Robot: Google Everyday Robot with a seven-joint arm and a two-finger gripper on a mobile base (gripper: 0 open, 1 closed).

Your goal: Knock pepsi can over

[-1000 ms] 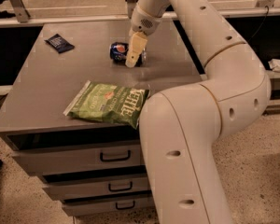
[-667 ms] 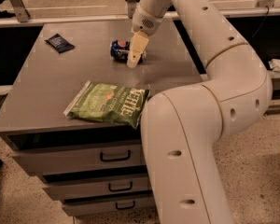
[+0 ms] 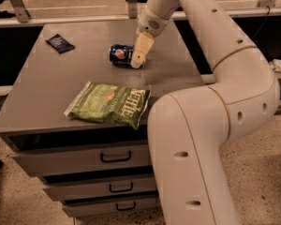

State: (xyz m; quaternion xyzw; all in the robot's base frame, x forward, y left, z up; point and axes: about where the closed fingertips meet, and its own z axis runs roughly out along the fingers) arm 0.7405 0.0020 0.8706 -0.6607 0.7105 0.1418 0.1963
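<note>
**Pepsi can down on its side, hand right next to it**

So the pepsi can (image 3: 120, 54) is sitting in the upper middle of the frame, toward the back half of the grey table (image 3: 47, 83). It looks like it's lying on its side, long way running left to right, with the round red-white-blue logo facing the camera.

The robot's hand (image 3: 137, 60) comes down from the top of the frame and points at the table top, right against the can's right end. From this angle it overlaps the can, so it looks like they touch, but honestly hard to be sure. Same goes for its state: can't tell if it's clenched or released. It doesn't seem to be wrapped around the can, just beside it.

The big white arm (image 3: 234, 78) takes up the whole right side of the frame, bending back down to the lower middle.

Other stuff on the table: a green chip bag (image 3: 110, 104) lying flat near the front edge, below the can and well apart from it, and a small dark blue packet (image 3: 60, 42) in the upper left corner. Under the table top there's a stack of drawers (image 3: 84, 161) with dark handles.
</note>
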